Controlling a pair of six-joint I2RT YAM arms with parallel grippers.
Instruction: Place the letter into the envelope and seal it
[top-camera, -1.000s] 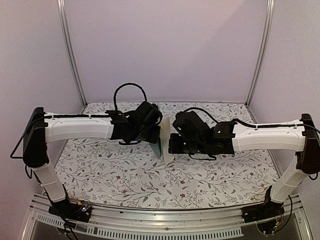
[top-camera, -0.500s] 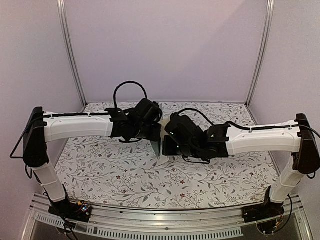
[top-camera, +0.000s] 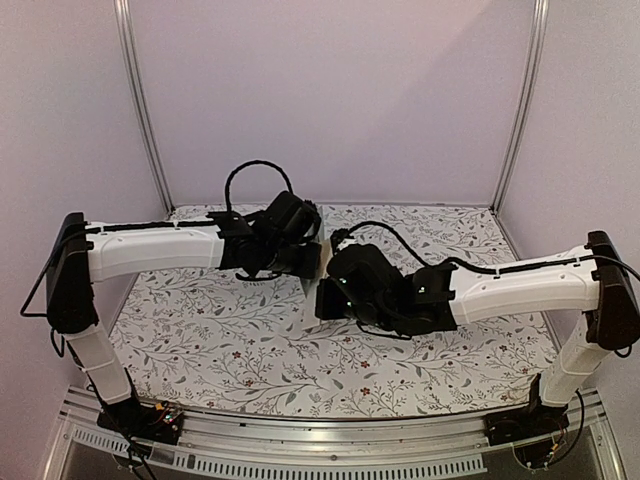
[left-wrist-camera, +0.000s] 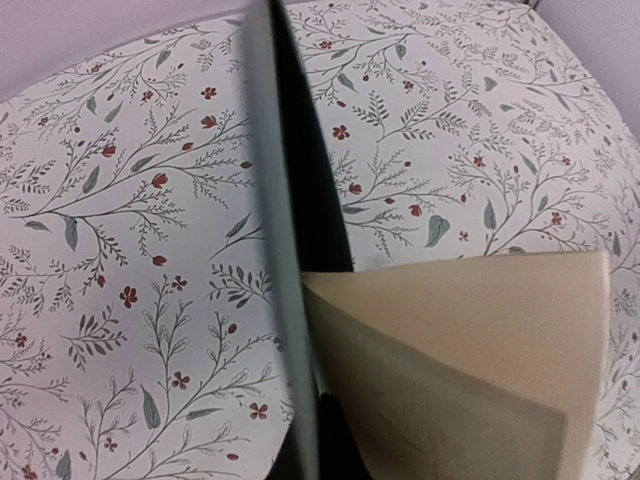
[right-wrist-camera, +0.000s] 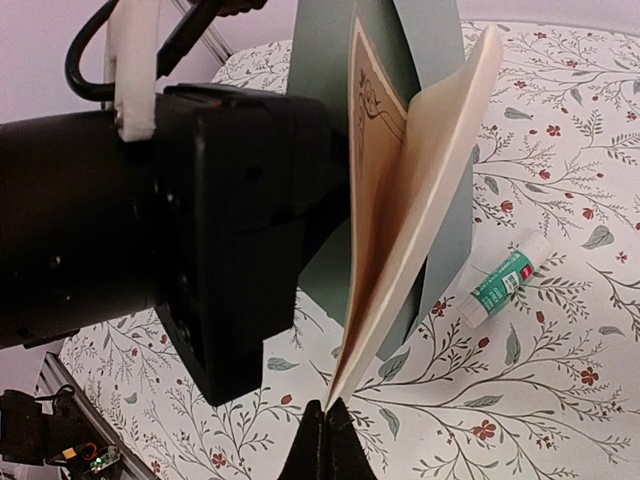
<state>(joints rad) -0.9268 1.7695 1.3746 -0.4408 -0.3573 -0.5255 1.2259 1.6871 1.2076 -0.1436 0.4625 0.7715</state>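
The right tool (right-wrist-camera: 322, 440) pinches the folded letter (right-wrist-camera: 430, 170) by its lower edge, upright against the vertical envelope (right-wrist-camera: 320, 60) clamped in the left tool (top-camera: 306, 270).

No text, brand, number or sign can be read. A green label with white print is seen on the glue stick (right-wrist-camera: 505, 280), right of the right gripper (right-wrist-camera: 327, 430), but the print is too small to be made out. Only an ornate border is shown on the letter (right-wrist-camera: 375, 150) above that claw.
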